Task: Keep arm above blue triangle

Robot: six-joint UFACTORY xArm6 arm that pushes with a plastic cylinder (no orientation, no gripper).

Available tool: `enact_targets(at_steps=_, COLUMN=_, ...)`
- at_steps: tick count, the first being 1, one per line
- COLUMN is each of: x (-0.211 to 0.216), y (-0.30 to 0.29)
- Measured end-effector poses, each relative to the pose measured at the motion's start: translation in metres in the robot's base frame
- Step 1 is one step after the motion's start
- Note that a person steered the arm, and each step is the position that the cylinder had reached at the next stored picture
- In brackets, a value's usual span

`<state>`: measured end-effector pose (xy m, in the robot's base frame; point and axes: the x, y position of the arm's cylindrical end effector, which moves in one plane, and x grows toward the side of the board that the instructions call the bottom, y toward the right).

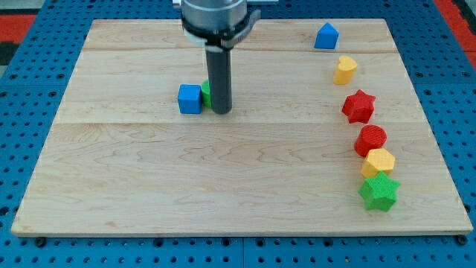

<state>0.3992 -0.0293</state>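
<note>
Block count, 8 total on the wooden board [149, 193]. Blue: 2, i.e. 1 blue cube [190, 99] and 1 blue triangle [326, 36]. Yellow: 2, i.e. 1 yellow block [344, 70] near the view's top and 1 yellow hexagon [379, 161]. Red: 2, i.e. 1 red star [358, 106] and 1 red round block [370, 139]. Green: 2, i.e. 1 green star [380, 191] and 1 green block [206, 93], mostly hidden, shape unclear. Rods: 1, w/ my tip [221, 112].
</note>
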Motion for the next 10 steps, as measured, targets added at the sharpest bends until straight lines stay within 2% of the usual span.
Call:
enact_targets(at_steps=2, x=-0.056, y=0.062)
enact_targets(at_steps=3, x=-0.094, y=0.071)
enact_targets(at_steps=4, x=-0.159, y=0.098)
enact_targets(at_steps=5, x=-0.206, y=0.146)
enact_targets(at_steps=6, x=-0.206, y=0.194)
enact_targets(at_steps=7, x=-0.187, y=0.209)
enact_targets(at_steps=9, x=-0.164, y=0.204)
enact_targets(at_steps=10, x=-0.191, y=0.204)
